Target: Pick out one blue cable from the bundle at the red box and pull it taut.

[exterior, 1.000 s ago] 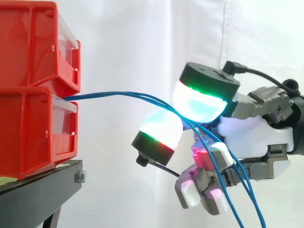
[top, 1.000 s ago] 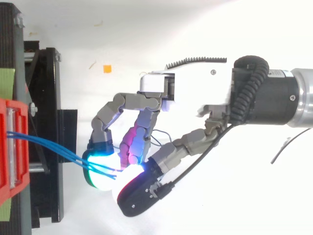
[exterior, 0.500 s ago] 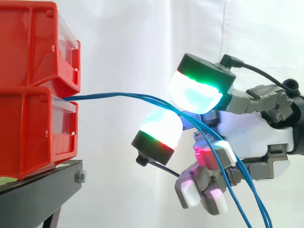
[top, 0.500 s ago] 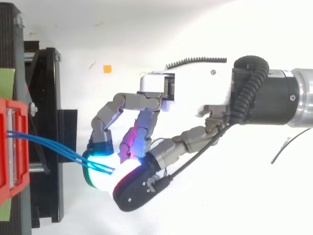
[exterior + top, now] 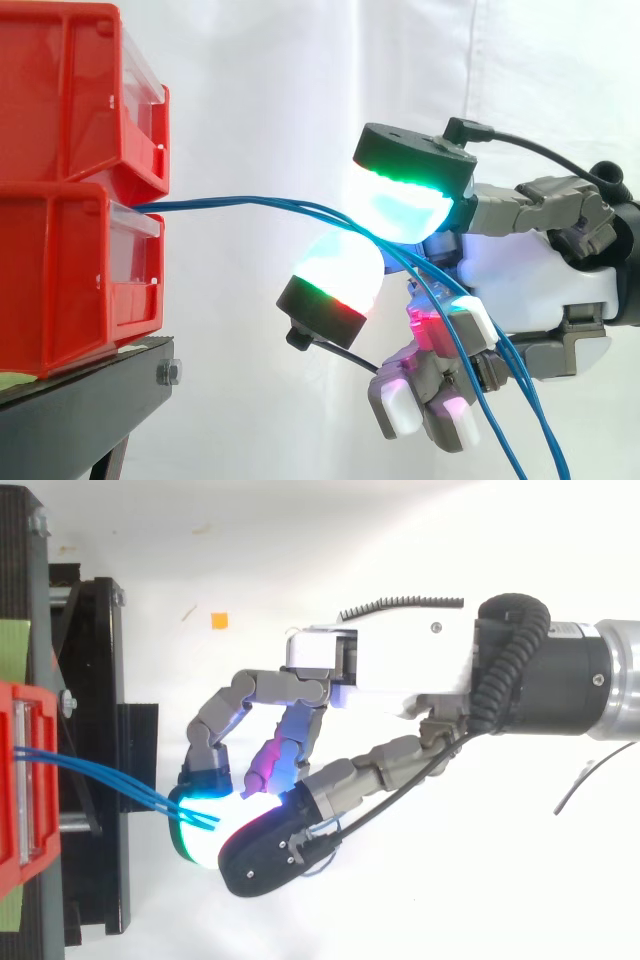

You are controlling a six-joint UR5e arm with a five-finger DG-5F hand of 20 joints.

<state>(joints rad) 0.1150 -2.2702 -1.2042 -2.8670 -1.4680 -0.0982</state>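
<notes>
1. White curtain (image 5: 300, 100): hung behind the whole work; folds are seen at the upper right of the side view.
2. Arm (image 5: 560, 680): a black and silver wrist section is seen entering from the right edge of the top view.
3. Black stand (image 5: 80, 410): set at the left, with the bins carried on it. In the top view its frame (image 5: 100, 680) is seen jutting out towards the hand.
4. Red bins, two, stacked: the upper bin (image 5: 70, 90) is seated on the lower bin (image 5: 60, 280), both with clear front panels turned towards the hand.
5. Hand (image 5: 530, 290): held to the right of the bins, apart from them, with its fingers curled. Two large glowing fingertips (image 5: 405, 205) are brought close together, one above and one below, and the cables are enclosed between them. The remaining fingers are folded under the palm, lit magenta.
6. Blue cables (image 5: 260, 201), several, thin: seen leaving the top front of the lower bin, carried nearly level to the right, then bent downward between the two glowing pads and through the hand to the lower edge of the side view. A curve is kept along their run. In the top view they (image 5: 100, 778) are seen fanning from the bin to the pads.
7. Green strip (image 5: 12, 640): fixed at the left edge, beside the stand.
8. Bolt (image 5: 168, 373): fitted at the stand's corner.
9. Orange scrap (image 5: 219, 620): lying on the white floor near the stand.
</notes>
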